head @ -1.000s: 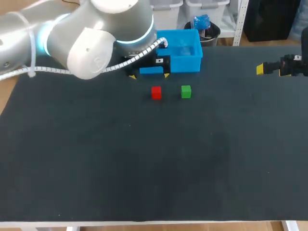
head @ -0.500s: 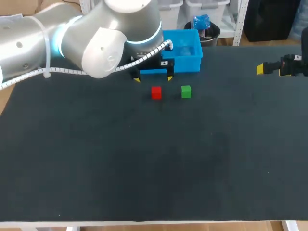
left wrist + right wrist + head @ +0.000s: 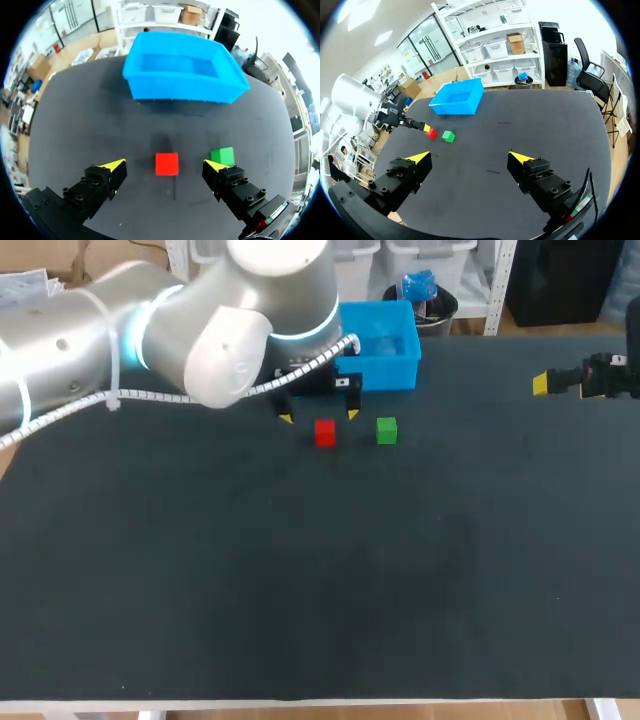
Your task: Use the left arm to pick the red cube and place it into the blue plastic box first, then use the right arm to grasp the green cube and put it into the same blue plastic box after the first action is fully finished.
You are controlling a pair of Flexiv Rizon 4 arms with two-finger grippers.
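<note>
Alignment explains the pose: your left end effector [image 3: 319,416] hangs spread wide, the red cube [image 3: 166,164] on the counter [image 3: 95,120] centred between its fingers, untouched — the green cube [image 3: 222,155] just outside one fingertip, the blue plastic box [image 3: 180,89] ahead. Your right end effector [image 3: 470,158], equally wide, sits well apart.

Bright, even light falls from overhead, so the black table mat [image 3: 320,570] lies dark and matte in the head view and takes a pale grey sheen in the left wrist view. Shadows are soft and short: a dim band on the mat along the near wall of the blue plastic box [image 3: 182,70], and a faint smudge beside the red cube [image 3: 166,163]. The pale shell of the left arm [image 3: 200,330] shows gentle highlights beside its glowing cyan ring [image 3: 305,333].
</note>
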